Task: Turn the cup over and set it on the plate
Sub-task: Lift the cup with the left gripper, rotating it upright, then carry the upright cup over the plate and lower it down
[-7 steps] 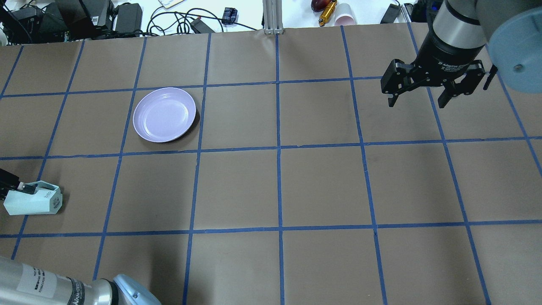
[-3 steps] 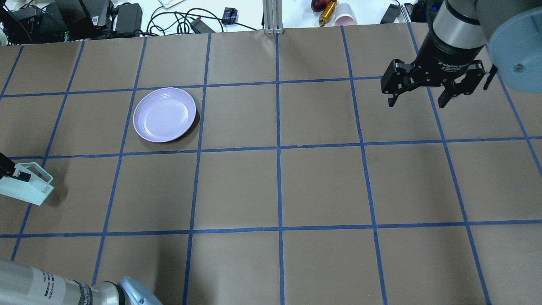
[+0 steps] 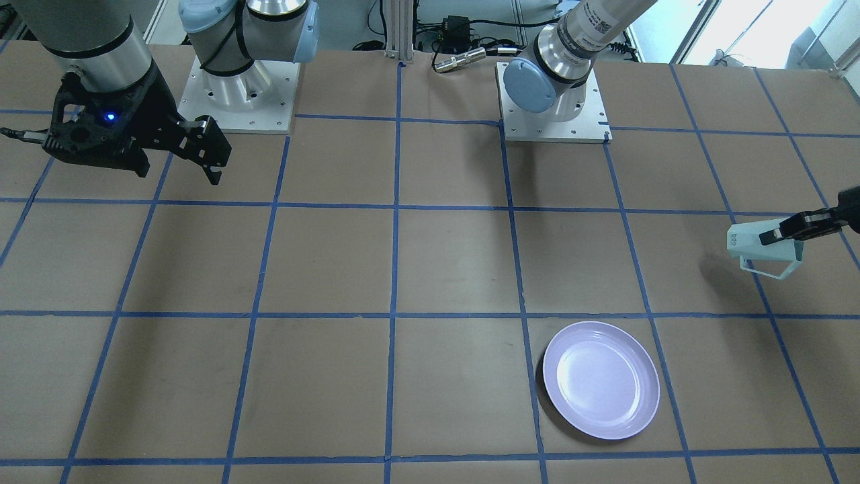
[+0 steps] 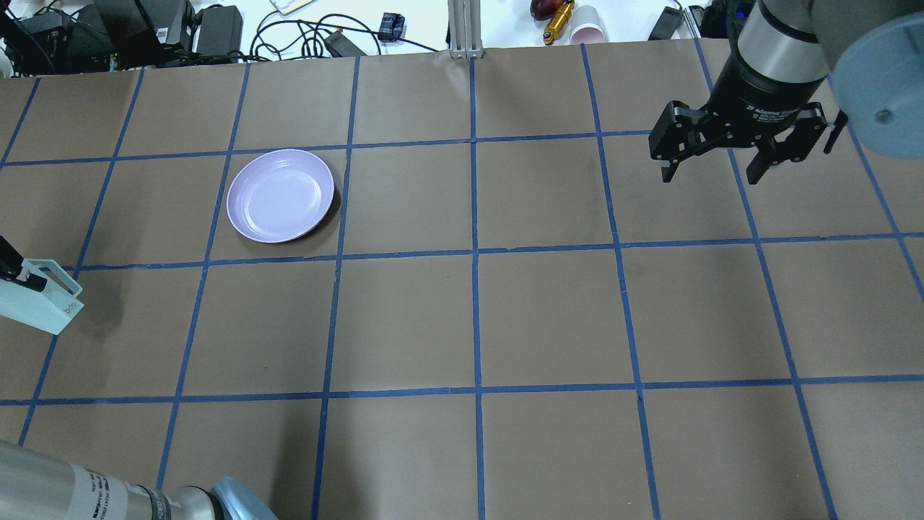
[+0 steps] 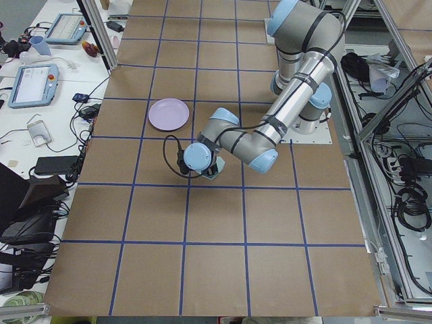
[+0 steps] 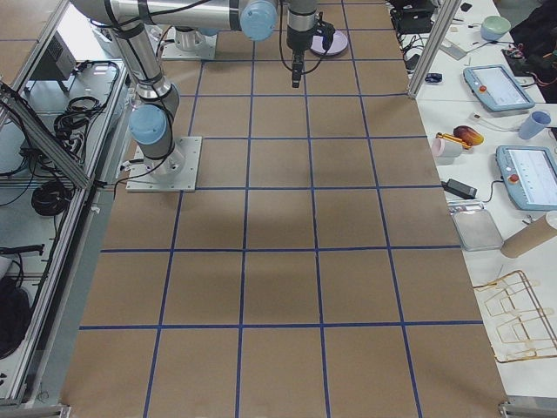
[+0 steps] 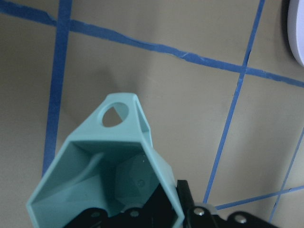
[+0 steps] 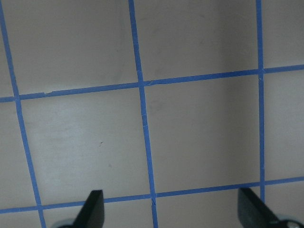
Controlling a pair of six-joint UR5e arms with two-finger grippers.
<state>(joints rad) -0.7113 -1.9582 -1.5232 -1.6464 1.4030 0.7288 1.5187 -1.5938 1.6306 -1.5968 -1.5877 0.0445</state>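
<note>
The mint-green cup (image 4: 42, 305) lies on its side in my left gripper (image 3: 774, 235), lifted off the table at its left edge, with a shadow under it. Its logo base points toward the table's middle. The left wrist view looks into its teal inside (image 7: 107, 178), with one finger inside the rim and its handle (image 7: 118, 114) beyond. It also shows in the front view (image 3: 766, 252). The lavender plate (image 4: 280, 195) sits empty, further out and to the right of the cup; it shows in the front view (image 3: 600, 380). My right gripper (image 4: 711, 177) hangs open and empty at the far right.
An aluminium post (image 4: 462, 29) stands at the table's far edge. Cables, black boxes and a pink paper cup (image 4: 586, 25) lie on the white bench beyond it. The two arm bases (image 3: 552, 101) stand at the robot's edge.
My left gripper has lifted the cup off the table and carried it a little further out, tilting it. The plate and the right arm have not moved.
</note>
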